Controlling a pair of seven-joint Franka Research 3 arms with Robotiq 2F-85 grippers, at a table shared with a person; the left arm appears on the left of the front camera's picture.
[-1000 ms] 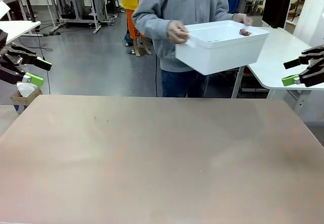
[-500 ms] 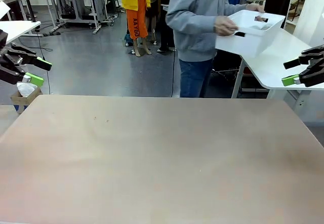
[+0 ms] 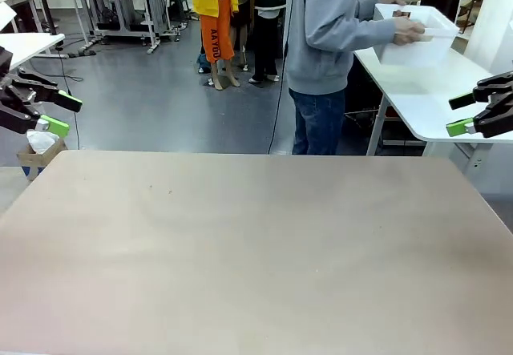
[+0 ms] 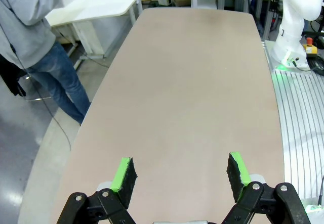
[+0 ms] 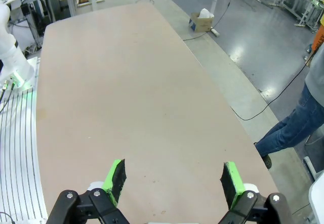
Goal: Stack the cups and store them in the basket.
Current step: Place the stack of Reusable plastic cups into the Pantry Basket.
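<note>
The basket [image 3: 417, 38], a white plastic bin with smooth solid walls, is off our table altogether: the person [image 3: 325, 58] at the far side has both hands on it and is holding it at the white side table [image 3: 433, 98], back right. From this angle its inside can't be read, so whether cups are stacked in there I cannot tell.

Closer in, the brown table [image 3: 256, 251] lies bare in front of the arms. The left gripper [image 4: 179, 171] hangs at its edge with jaws apart and nothing between the green pads [image 4: 123, 173]. The right gripper [image 5: 172, 178] does the same on its side, jaws spread wide, nothing held.

The risk from here, as I judge it: the bin sits near the edge of that side table, and a careless release could let it tip or slide. And should either arm swing out while the person stands just beside the table's far edge, there is a chance of contact, so the arms are best kept parked
</note>
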